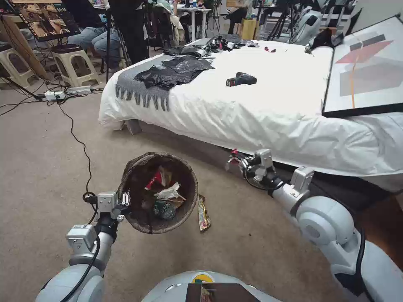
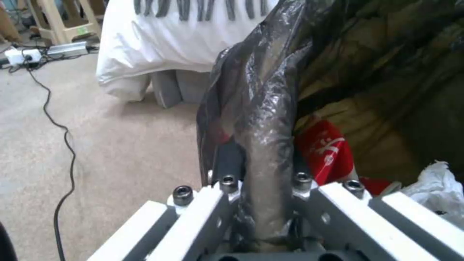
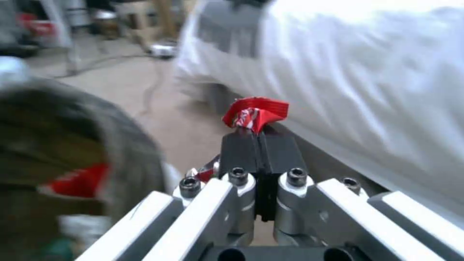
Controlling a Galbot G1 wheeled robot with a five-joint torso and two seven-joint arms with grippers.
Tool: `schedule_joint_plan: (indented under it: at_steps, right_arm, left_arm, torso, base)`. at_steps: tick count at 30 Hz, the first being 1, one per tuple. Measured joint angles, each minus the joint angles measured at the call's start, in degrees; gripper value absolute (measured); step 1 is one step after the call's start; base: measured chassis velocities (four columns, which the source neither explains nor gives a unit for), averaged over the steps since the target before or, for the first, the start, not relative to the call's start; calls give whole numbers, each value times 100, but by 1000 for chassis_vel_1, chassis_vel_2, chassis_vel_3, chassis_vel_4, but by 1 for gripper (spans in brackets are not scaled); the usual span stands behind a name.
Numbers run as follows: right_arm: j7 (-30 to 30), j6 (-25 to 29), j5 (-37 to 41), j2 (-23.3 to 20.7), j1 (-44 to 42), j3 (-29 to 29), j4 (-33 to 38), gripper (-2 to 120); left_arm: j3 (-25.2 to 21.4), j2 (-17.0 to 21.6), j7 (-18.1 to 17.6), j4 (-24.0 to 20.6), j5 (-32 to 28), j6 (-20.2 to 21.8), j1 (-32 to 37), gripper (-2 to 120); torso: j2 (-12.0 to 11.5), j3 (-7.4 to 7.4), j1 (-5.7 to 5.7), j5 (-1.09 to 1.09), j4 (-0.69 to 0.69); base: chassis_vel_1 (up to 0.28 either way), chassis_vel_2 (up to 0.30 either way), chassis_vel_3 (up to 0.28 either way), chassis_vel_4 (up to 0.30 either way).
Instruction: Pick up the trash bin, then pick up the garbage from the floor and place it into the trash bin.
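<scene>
The trash bin (image 1: 138, 214), round and lined with a dark bag, hangs above the carpet with my left gripper (image 1: 124, 200) shut on its rim (image 2: 268, 145). Inside lie a red-and-white cup (image 1: 154, 179), white tissue (image 1: 168, 192) and a green-labelled bottle (image 1: 163, 209). My right gripper (image 1: 235, 160) is raised by the bed's edge, to the right of the bin, shut on a tiny red wrapper (image 3: 255, 111). A yellow snack wrapper (image 1: 203, 214) lies on the floor just right of the bin.
A bed with a white cover (image 1: 260, 109) fills the right and far side, carrying black plastic sheets (image 1: 172, 71), a power drill (image 1: 240, 79) and a framed picture (image 1: 369, 67). A black cable (image 1: 79, 142) runs over the carpet on the left. Stools (image 1: 75, 63) stand at the back left.
</scene>
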Motion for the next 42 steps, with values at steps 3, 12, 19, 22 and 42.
schedule_joint_plan:
  at_steps: [3,12,19,22,42]
  right_arm:
    - [-244,-6,256,-40,722,-547,-27,0]
    - [-718,-129,431,187,1810,-1544,-298,0]
    - [-665,-246,432,626,2834,-2528,-706,0]
    - [-574,-276,445,761,3087,-2856,-818,0]
    - [-54,-634,281,984,3746,-4193,-1328,9]
  left_arm:
    - [13,4,-3,0,14,11,-11,3]
    - [99,7,-15,0,97,33,-20,3]
    - [104,-27,-36,0,128,63,-31,3]
    - [93,-35,-41,0,132,65,-26,3]
    - [-23,-54,-48,0,31,86,-105,3]
  torso:
    - [0,0,0,-1,3]
    - [0,0,0,-1,1]
    - [0,0,0,0,1]
    - [0,0,0,-1,2]
    - [0,0,0,0,1]
  base:
    - [0,0,0,0]
    - [0,0,0,0]
    - [0,0,0,0]
    - [0,0,0,0]
    - [0,0,0,0]
